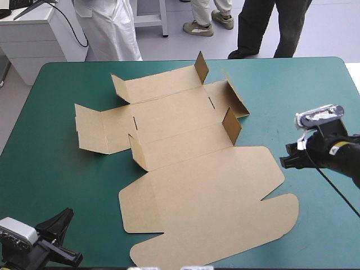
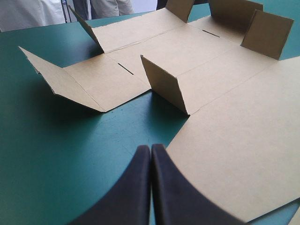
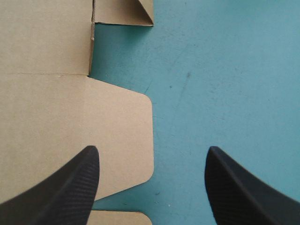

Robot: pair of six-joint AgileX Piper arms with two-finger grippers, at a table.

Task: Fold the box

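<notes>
While most of it lies flat, you have one box (image 1: 169,121), a cut sheet of brown board, spread over the middle of the teal-green table cover (image 1: 50,163). Its one large lid panel (image 1: 208,197) is toward the robot's side and its narrower strips are toward the far edge. Count four small corner tabs (image 1: 231,125) standing up: two at the ends of the far wall strip and two at the ends of the wall strip next to the lid panel. Two end panels (image 1: 93,126) flank the base, one at the left and one at the right, each with its outer part lifted off the cover. Two short dark slots (image 1: 135,121) show in the board, one near each end of the base. Your left gripper (image 2: 151,151) sits at the table's near left corner, over bare cover, its two black fingers pressed together into one point and gripping nothing; the lid panel's left edge lies just beside the tip, apart from it. Your right gripper (image 3: 152,151) is off the box's right side, by the lid panel's rounded ear (image 3: 131,136), with its two black fingers spread wide and empty: one finger is over the ear's brown board, the other over bare cover. Neither finger touches the board.
</notes>
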